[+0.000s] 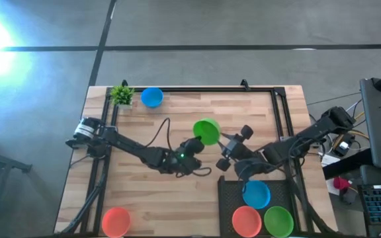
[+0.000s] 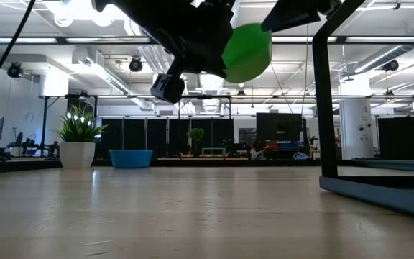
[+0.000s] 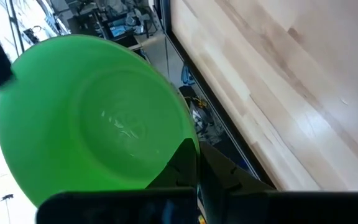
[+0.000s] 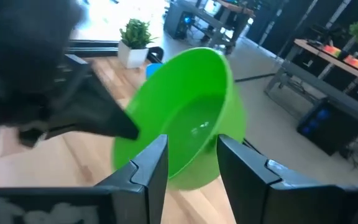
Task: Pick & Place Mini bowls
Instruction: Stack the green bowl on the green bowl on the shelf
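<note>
With the left end effector pinching the green bowl aloft, the spread right end effector should straddle its rim squarely before closing.

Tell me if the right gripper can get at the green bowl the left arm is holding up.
Probably yes. The left gripper holds the green bowl in the air by its rim, and the open right gripper already faces the bowl's free edge, nothing between them.
</note>
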Controlling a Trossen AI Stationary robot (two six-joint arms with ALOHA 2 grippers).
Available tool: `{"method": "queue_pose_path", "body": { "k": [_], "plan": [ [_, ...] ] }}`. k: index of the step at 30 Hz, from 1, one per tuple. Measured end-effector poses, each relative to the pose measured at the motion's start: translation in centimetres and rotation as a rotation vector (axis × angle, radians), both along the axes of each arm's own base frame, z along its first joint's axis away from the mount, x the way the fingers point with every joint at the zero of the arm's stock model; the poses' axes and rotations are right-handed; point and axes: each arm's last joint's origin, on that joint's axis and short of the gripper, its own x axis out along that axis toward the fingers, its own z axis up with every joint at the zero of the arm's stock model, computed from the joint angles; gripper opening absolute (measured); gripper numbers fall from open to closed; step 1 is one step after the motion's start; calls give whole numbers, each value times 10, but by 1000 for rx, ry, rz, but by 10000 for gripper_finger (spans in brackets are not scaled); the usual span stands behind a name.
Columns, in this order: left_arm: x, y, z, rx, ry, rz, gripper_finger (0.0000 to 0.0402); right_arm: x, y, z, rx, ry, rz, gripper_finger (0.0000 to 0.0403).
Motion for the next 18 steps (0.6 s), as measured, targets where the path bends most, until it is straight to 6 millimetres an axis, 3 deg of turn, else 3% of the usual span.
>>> {"method": "queue_pose_path", "body": {
  "k": [12,18],
  "plan": [
    [-3,-13,2,8,-10,-19,0,4,-11,0,6,-5,-38,128],
    [-4,-14,3,7,-14,-20,0,4,-11,1,0,-2,-39,93]
  ]
}}
